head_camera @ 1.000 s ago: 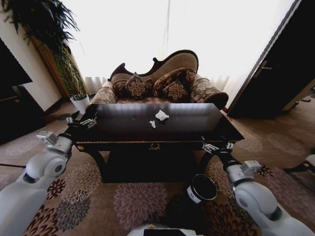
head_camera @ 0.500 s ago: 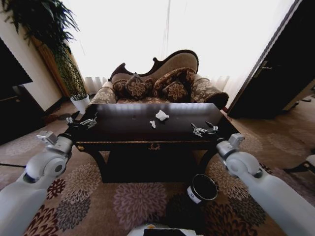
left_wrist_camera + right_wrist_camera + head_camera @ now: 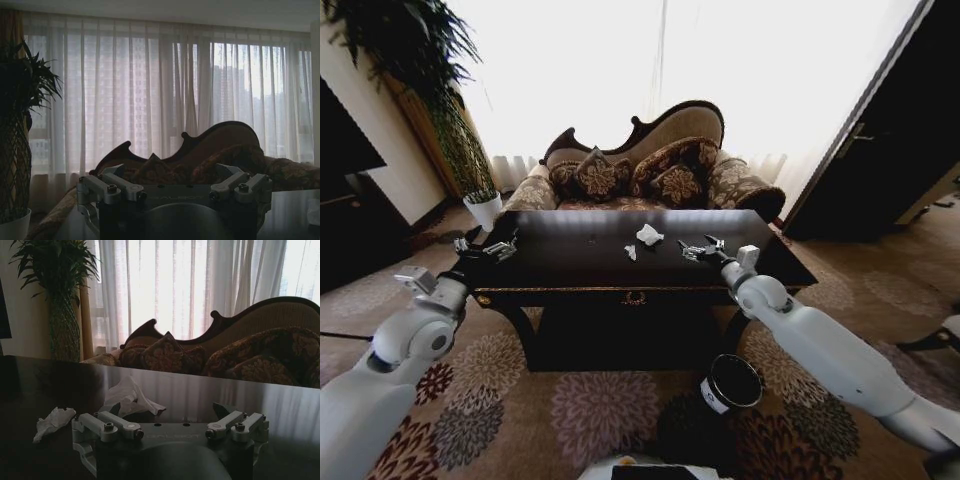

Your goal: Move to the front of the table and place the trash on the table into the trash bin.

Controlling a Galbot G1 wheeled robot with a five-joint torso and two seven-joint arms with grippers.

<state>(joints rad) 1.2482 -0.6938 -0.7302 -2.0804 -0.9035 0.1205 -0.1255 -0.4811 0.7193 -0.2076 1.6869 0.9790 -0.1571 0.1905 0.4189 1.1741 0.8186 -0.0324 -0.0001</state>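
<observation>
The trash bin (image 3: 731,383) is seen on the patterned carpet (image 3: 600,405) near the table's right front leg, tilted toward the camera, black with a shiny rim and a white label; its inside is dark and no contents can be made out. The table (image 3: 570,265) stands in front of the sofa (image 3: 645,160), glossy dark top, gold emblem at the front centre. Two pieces of trash lie on the top near its middle: a larger crumpled white paper wad (image 3: 648,235) toward the far side and a smaller white scrap (image 3: 631,252) just near and left of it, the two close but apart. In the right wrist view both are seen just beyond the fingers, wad (image 3: 130,396) to the right of the scrap (image 3: 52,421). The right gripper (image 3: 700,248) is held over the table top, just right of the wad, fingers spread open, nothing gripped. Compared with half a second ago it has been moved left and farther in over the table, from the right front edge toward the paper; a second ago it was below the table edge near the right corner. The left gripper (image 3: 485,246) is parked at the table's left front corner, fingers apart, unchanged across the frames. The paper and bin have not shifted.
</observation>
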